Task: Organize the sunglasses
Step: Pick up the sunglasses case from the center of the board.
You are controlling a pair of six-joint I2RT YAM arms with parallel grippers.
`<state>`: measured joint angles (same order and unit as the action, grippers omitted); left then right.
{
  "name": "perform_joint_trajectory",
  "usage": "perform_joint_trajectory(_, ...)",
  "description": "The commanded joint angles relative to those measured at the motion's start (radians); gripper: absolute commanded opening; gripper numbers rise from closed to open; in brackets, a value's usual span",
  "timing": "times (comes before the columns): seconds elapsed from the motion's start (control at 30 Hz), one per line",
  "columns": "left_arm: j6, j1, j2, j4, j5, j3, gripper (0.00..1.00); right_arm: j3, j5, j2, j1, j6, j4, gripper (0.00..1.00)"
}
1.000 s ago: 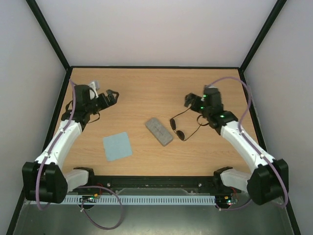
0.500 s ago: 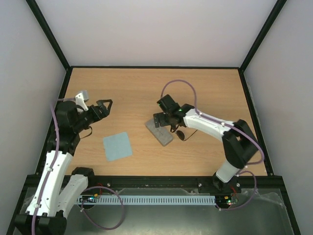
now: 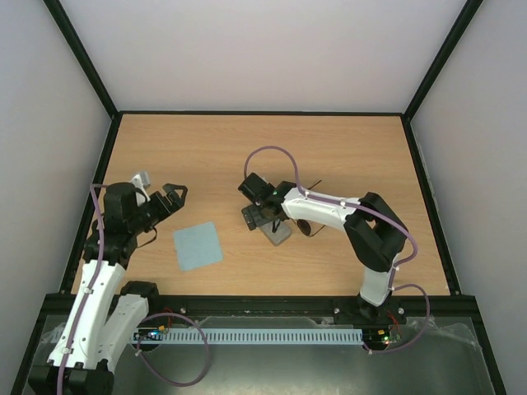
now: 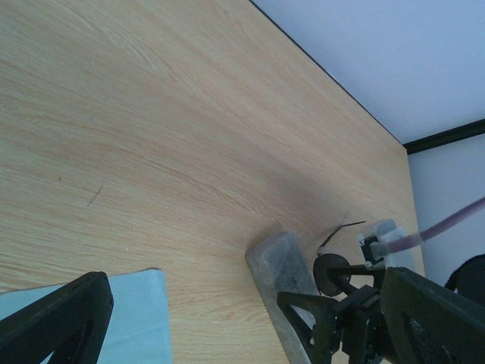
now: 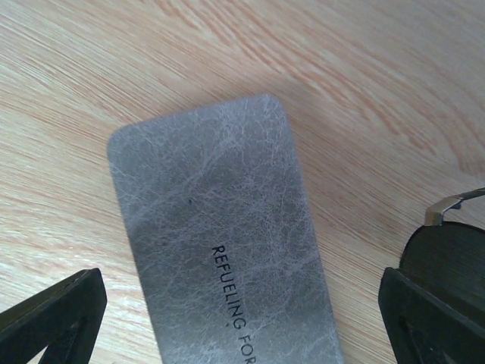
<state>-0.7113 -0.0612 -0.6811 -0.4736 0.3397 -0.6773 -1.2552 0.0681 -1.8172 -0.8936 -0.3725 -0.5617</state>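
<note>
From above, the right gripper [image 3: 262, 211] hangs with its jaws spread over a grey rectangular case [image 3: 281, 234]. The sunglasses [image 3: 305, 227] lie just at its 3 o'clock on the wood-grain table [image 3: 346, 148]. The left gripper [image 3: 170, 197], spread and empty, is at 9 o'clock, near a square blue cloth [image 3: 198, 245].

Left wrist: one round dark lens sits beside the case.

Right wrist: the leathery, round-cornered case lies between the fingers, with a thin-rimmed lens at 4 o'clock.

Bright, even, diffuse light fills every view; shadows on the counter [image 3: 247, 148] are faint and soft, and the close wrist views stay sharp.
</note>
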Motion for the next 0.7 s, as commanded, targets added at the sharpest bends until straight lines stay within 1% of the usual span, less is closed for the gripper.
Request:
perform_joint_trajectory(0.0, -0.019, 0.002, -0.002, -0.022, 0.027, 0.01, 0.99, 0.002, -0.002, -0.04, 0.007, 0.027, -0.03, 0.99)
perform_joint_trajectory(0.2, -0.015, -0.006, 0.021, -0.037, 0.025, 0.024, 1.0, 0.01, 0.014, -0.056, 0.006, 0.024, -0.015, 1.0)
perform_joint_trajectory(0.3, -0.019, -0.016, 0.017, -0.036, 0.021, 0.037, 0.99, 0.009, 0.009, -0.064, 0.006, 0.026, -0.012, 0.98)
perform_joint_trajectory(0.43, -0.026, -0.03, 0.013, -0.036, 0.009, 0.037, 1.0, 0.013, -0.005, -0.061, 0.006, 0.027, -0.007, 0.88)
perform_joint_trajectory(0.6, -0.038, -0.059, -0.017, -0.024, 0.0, 0.037, 0.99, 0.02, -0.019, -0.061, 0.006, 0.03, -0.003, 0.81)
perform_joint_trajectory(0.67, -0.042, -0.082, -0.039, -0.014, -0.007, 0.037, 0.99, 0.023, -0.022, -0.063, 0.006, 0.032, -0.003, 0.8)
